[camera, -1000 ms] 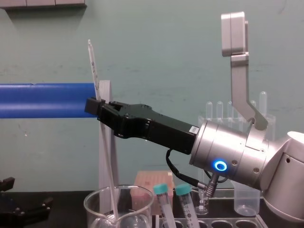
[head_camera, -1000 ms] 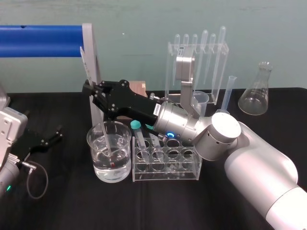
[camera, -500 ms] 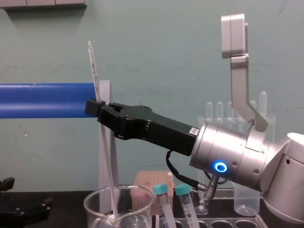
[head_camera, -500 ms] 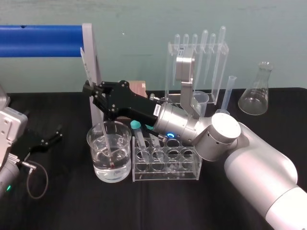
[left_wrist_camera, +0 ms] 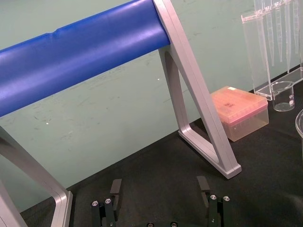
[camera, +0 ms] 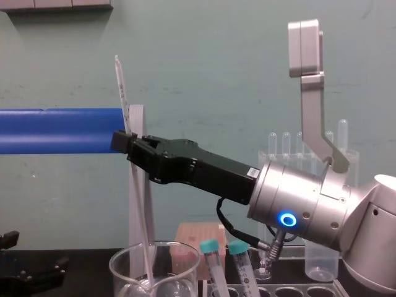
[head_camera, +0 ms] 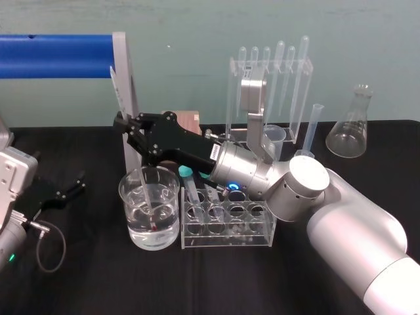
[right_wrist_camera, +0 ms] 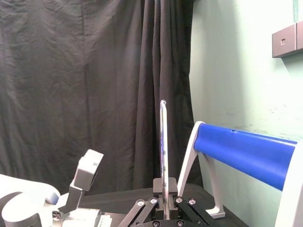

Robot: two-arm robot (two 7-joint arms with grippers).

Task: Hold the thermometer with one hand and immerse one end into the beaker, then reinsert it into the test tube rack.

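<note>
The thermometer (camera: pixel 122 93) is a long thin glass rod standing nearly upright, tilted slightly. Its lower end (head_camera: pixel 149 203) dips into the water in the wide glass beaker (head_camera: pixel 134 230), whose rim (camera: pixel 120 263) sits low in the chest view. My right gripper (head_camera: pixel 125 126) (camera: pixel 125 141) is shut on the thermometer about mid-length, well above the beaker. The rod (right_wrist_camera: pixel 163 151) rises straight up from between the fingers. The test tube rack (head_camera: pixel 226 241) stands just right of the beaker. My left gripper (left_wrist_camera: pixel 159 189) rests open at the table's left (head_camera: pixel 62 190), empty.
Teal-capped tubes (camera: pixel 210 247) stand in the rack's left holes. A blue bar on a grey frame (head_camera: pixel 56 56) is behind the beaker. A pipette stand (head_camera: pixel 269 85), a small beaker (left_wrist_camera: pixel 283 89), a pink box (left_wrist_camera: pixel 241 111) and a conical flask (head_camera: pixel 351 131) line the back.
The right wrist has sunk very slightly. The fingertips and the thermometer have sunk very slightly too, with the lower end still in the beaker's water.
</note>
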